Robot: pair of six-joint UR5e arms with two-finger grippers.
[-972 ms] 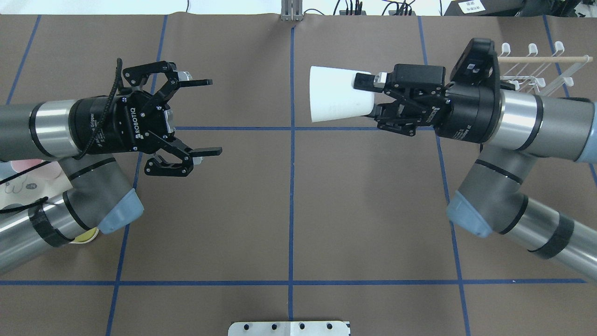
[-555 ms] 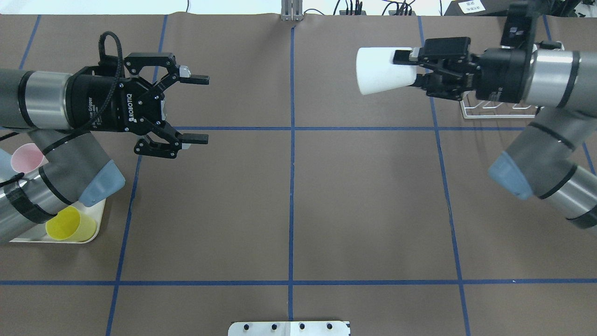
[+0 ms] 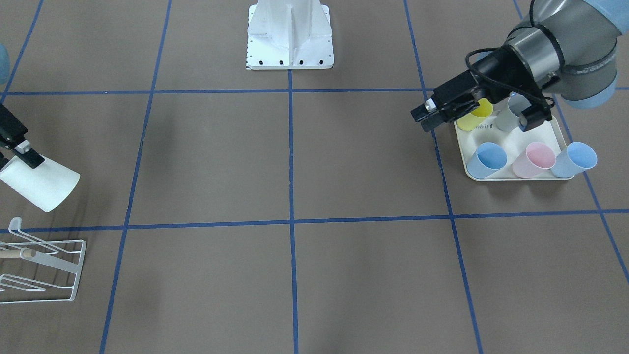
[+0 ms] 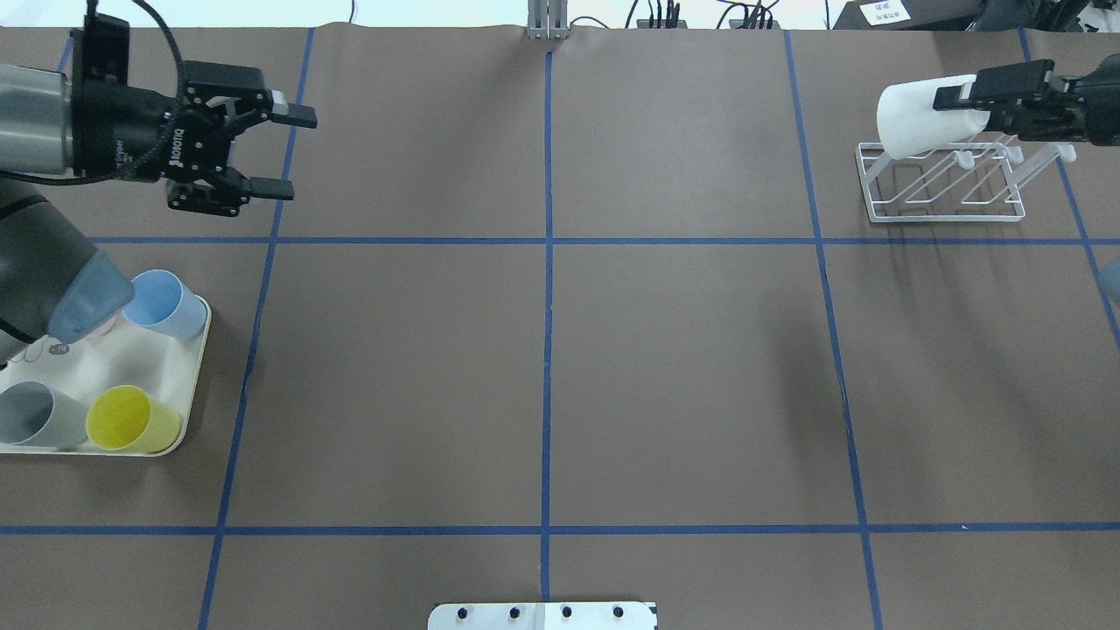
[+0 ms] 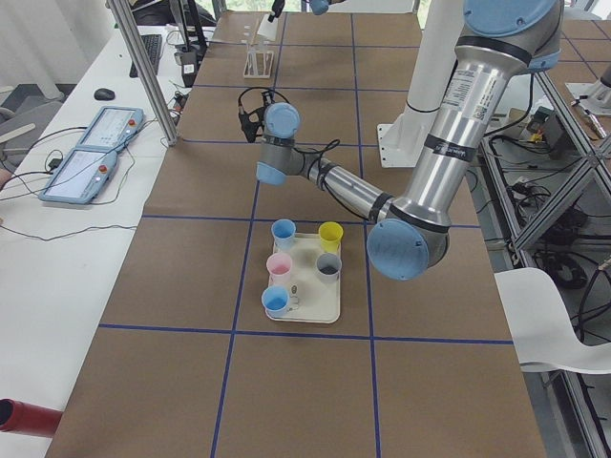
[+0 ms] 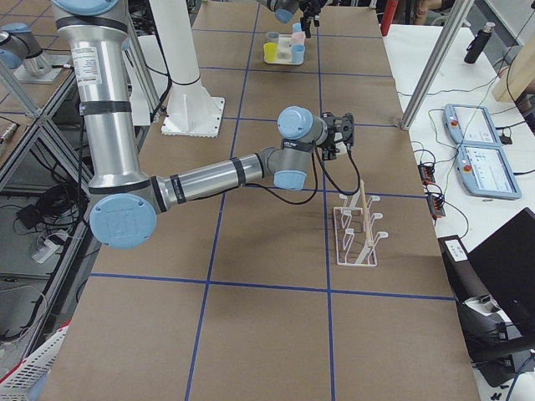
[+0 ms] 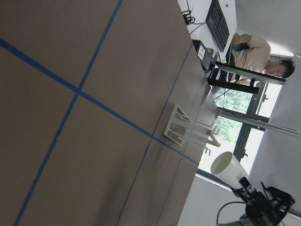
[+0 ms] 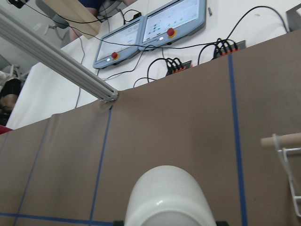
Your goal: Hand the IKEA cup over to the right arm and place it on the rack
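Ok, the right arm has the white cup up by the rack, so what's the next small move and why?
Probably tip the white cup mouth-down and line it up over the rack before lowering. The right hand holds it on its side above one end of the rack, apart from the wires, with the mouth pointing sideways rather than down, so it likely couldn't slip onto the rack as it is.

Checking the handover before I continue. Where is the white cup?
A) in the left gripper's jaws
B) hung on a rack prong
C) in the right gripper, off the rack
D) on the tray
C: the right gripper is shut on the white cup, held in the air apart from the rack in the front-facing view; the left gripper is open and empty.
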